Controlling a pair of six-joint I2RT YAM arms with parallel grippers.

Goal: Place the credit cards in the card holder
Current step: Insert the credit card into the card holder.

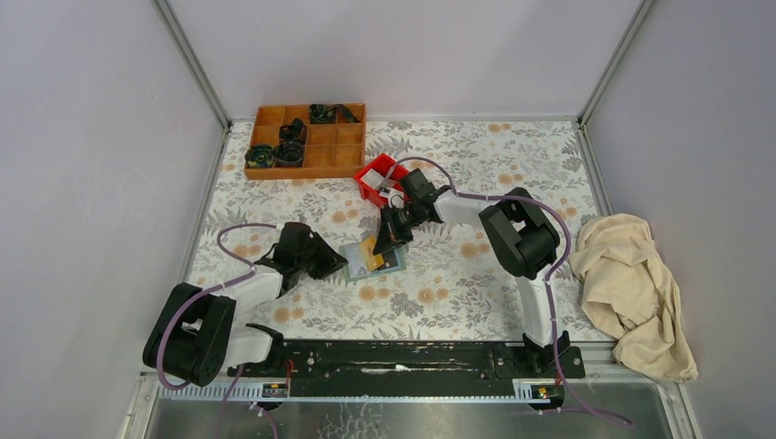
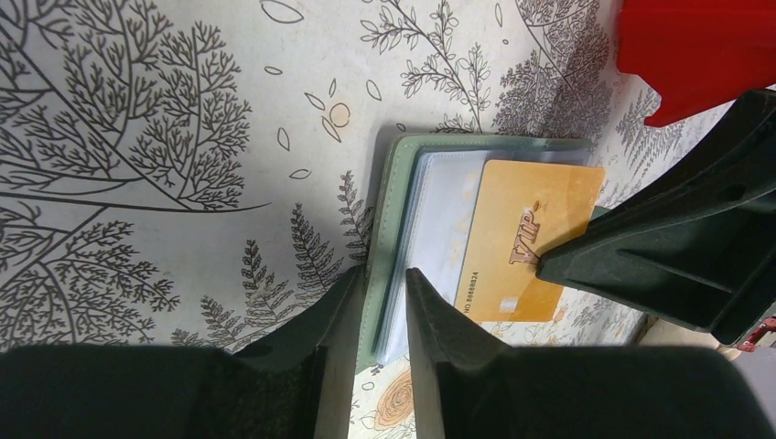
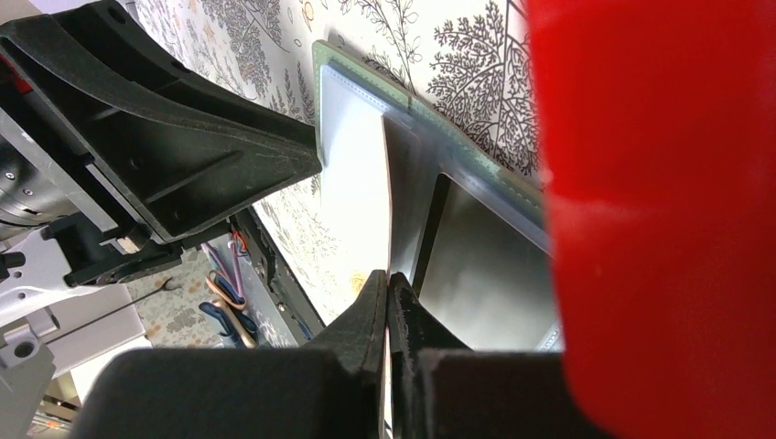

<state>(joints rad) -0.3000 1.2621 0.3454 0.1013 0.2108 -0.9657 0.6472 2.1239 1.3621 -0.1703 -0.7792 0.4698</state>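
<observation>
The sage-green card holder (image 1: 353, 255) lies open on the floral tabletop. My left gripper (image 2: 384, 273) has its jaws closed narrowly on the holder's (image 2: 393, 197) left edge, one finger outside the green cover and the other on the pale pockets. A yellow-tan credit card (image 2: 522, 229) marked VIP lies slanted over the pockets, and my right gripper (image 3: 386, 277) is shut on its far end. In the right wrist view this card is edge-on, beside a dark grey rectangle (image 3: 485, 265) in the holder's other half. Whether the yellow card's tip is inside a pocket is unclear.
A red plastic bin (image 1: 380, 178) stands just behind the right gripper and fills the right side of the right wrist view. A brown wooden compartment tray (image 1: 307, 142) with black parts sits at the back left. A crumpled beige cloth (image 1: 631, 293) lies at the right edge.
</observation>
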